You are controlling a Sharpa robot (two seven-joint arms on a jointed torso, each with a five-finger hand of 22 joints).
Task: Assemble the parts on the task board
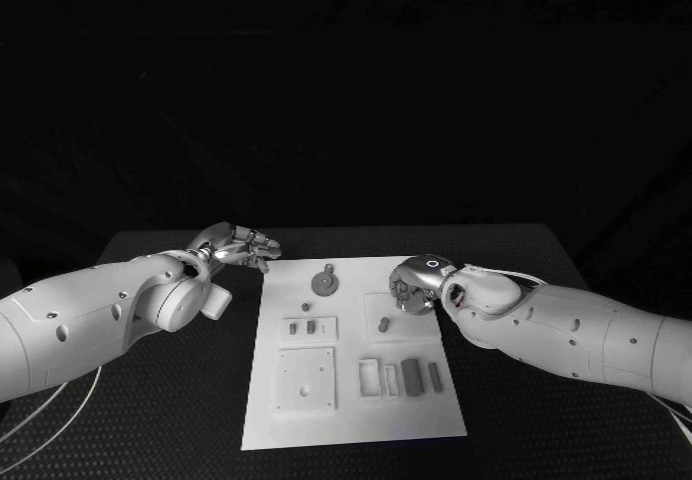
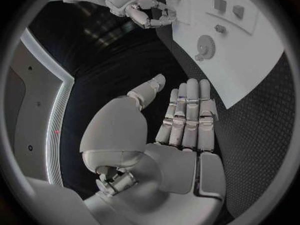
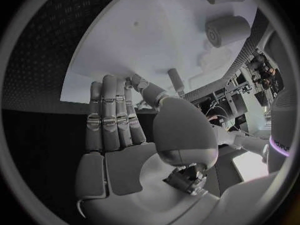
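My left hand (image 1: pixel 238 246) waits with fingers apart left of the task board (image 1: pixel 353 425), while my right hand (image 1: pixel 421 283), seemingly empty, is down among its parts, ready to pick.

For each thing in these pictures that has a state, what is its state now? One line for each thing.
Left robot hand: open, holds nothing, off the board's far left corner.
Right robot hand: open, holds nothing, down at the board's right side.
Task board: flat on the black table.
Round toothed part: lies flat on the board, untouched.
Dark bar parts: lie side by side on the board, untouched.
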